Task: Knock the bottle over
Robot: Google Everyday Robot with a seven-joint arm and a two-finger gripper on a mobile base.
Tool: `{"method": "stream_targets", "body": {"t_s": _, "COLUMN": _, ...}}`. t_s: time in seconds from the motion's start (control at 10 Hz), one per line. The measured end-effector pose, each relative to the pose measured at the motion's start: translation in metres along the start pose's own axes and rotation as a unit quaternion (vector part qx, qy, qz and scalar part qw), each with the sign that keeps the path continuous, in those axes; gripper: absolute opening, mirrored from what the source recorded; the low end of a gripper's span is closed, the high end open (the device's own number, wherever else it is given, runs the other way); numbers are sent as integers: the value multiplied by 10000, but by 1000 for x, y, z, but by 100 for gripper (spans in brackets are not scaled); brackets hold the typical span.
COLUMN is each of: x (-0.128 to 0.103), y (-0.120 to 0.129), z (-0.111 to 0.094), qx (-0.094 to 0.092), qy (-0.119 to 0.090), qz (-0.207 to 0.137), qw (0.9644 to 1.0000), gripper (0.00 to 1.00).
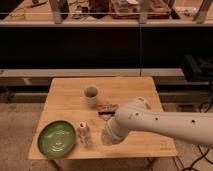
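A small whitish translucent bottle (83, 132) with a narrower capped top stands upright on the wooden table (65, 97), near the front edge and just right of the green plate. My white arm comes in from the right. Its end, with the gripper (108, 136), hangs low over the table a short way to the right of the bottle, apart from it.
A green plate (57, 138) lies at the table's front left. A beige open-topped cup (91, 94) stands near the middle back. A small dark brown object (106, 108) lies right of the cup, just behind my arm. Dark shelving runs behind the table.
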Motion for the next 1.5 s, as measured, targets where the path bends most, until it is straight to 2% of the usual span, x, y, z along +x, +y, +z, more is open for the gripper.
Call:
{"method": "stream_targets", "body": {"t_s": 0.2, "x": -7, "y": 0, "z": 2, "qx": -194, "qy": -19, "qz": -36, "qw": 9998, "gripper": 28}}
{"method": "stream_targets", "body": {"t_s": 0.3, "x": -18, "y": -8, "z": -2, "qx": -180, "qy": -16, "qz": -23, "qw": 9998, "gripper": 28}}
{"method": "stream_targets", "body": {"t_s": 0.4, "x": -27, "y": -16, "z": -11, "qx": -135, "qy": 77, "qz": 44, "qw": 9999, "gripper": 28}}
{"method": "stream_targets", "body": {"t_s": 0.7, "x": -38, "y": -19, "z": -33, "qx": -103, "qy": 91, "qz": 47, "qw": 9999, "gripper": 28}}
{"method": "stream_targets", "body": {"t_s": 1.0, "x": -29, "y": -24, "z": -16, "qx": -156, "qy": 43, "qz": 12, "qw": 9999, "gripper": 28}}
{"method": "stream_targets", "body": {"t_s": 1.2, "x": -27, "y": -17, "z": -14, "qx": -160, "qy": 49, "qz": 45, "qw": 9998, "gripper": 28}}
{"method": "stream_targets", "body": {"t_s": 1.3, "x": -35, "y": -12, "z": -17, "qx": -278, "qy": -61, "qz": 89, "qw": 9996, "gripper": 28}}
{"method": "stream_targets", "body": {"t_s": 1.5, "x": -41, "y": -8, "z": -16, "qx": -392, "qy": -100, "qz": -25, "qw": 9992, "gripper": 28}}
